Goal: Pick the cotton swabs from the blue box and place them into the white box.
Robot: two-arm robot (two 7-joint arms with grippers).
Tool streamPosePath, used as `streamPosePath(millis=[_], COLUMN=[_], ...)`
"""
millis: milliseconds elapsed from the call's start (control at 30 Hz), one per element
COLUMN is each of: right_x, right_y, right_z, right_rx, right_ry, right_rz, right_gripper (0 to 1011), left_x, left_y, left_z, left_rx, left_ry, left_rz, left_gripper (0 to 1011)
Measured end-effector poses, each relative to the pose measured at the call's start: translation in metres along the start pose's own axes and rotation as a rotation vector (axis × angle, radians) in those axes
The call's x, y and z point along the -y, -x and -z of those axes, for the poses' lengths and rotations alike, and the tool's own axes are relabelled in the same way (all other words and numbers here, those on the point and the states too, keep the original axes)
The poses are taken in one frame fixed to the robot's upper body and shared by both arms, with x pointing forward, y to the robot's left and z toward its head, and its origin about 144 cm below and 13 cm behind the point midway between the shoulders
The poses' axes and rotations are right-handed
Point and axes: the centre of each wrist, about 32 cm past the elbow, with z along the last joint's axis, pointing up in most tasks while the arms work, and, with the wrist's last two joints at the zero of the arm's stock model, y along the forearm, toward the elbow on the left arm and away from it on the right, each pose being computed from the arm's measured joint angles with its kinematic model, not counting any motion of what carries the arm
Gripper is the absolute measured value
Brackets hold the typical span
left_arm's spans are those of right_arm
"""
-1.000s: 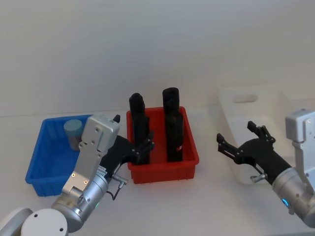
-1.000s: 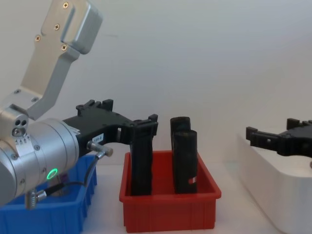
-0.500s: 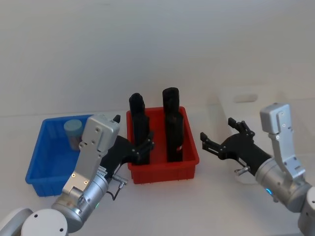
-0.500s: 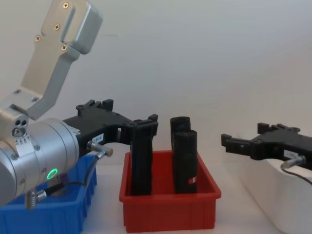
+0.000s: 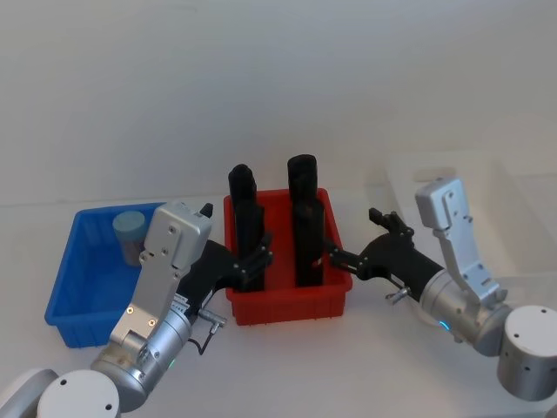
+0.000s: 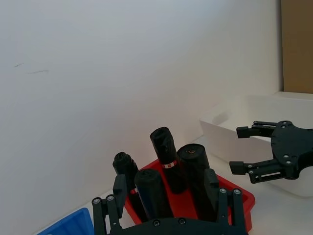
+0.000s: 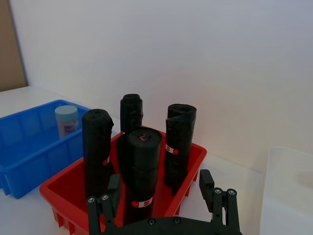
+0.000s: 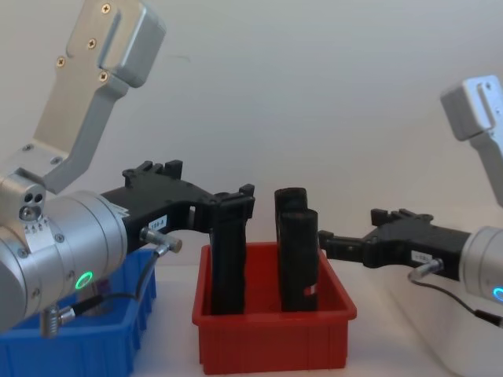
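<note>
One clear cotton-swab jar with pale blue-green lid [image 5: 130,228] stands in the low blue ribbed plastic bin [image 5: 65,300], left of the red bin [image 5: 291,300]; transfer not begun. Large smooth white tub [image 6: 230,125], right of red bin: contents cannot be told. Left pincer [image 5: 252,261] and right pincer [image 5: 352,252] both released, flanking the red bin, holding nothing.

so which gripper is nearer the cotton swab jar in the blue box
Left. The left gripper sits over the red bin's near-left edge, beside the blue box holding the cotton swabs; the right gripper is at the red bin's right side.

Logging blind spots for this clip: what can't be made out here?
- Blue box: in the head view the left arm covers its near right corner, so any jars there are hidden; one cotton swabs jar shows.
- White box: its interior shows only in part.
- Red bin: the chest view is too low to show its floor.
</note>
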Motion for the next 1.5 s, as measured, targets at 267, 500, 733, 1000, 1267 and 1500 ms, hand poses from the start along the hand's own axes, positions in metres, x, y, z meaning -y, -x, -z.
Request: streamPosePath(millis=[267, 500, 733, 1000, 1267, 1500], right_x=[-0.019, -0.033, -0.044, -0.054, -0.064, -0.072], right_y=[-0.001, -0.003, -0.006, -0.008, -0.010, -0.012], right_z=[0.004, 0.008, 0.012, 0.016, 0.020, 0.021], right_rx=[0.012, 0.007, 0.002, -0.002, -0.002, 0.000], right_ry=[0.012, 0.025, 0.033, 0.035, 0.036, 0.032], right_rz=[-0.049, -0.074, -0.091, -0.114, -0.138, -0.151], right_gripper=[1002, 1002, 1002, 1002, 981, 797], left_x=[0.000, 0.000, 0.000, 0.000, 0.000, 0.000], left_y=[0.000, 0.000, 0.000, 0.000, 0.000, 0.000], left_z=[0.000, 0.000, 0.000, 0.000, 0.000, 0.000], left_rx=[0.000, 0.000, 0.000, 0.000, 0.000, 0.000], left_ry=[0.000, 0.000, 0.000, 0.000, 0.000, 0.000], left_rz=[0.000, 0.000, 0.000, 0.000, 0.000, 0.000], left_gripper=[1004, 1004, 1004, 1004, 1004, 1004])
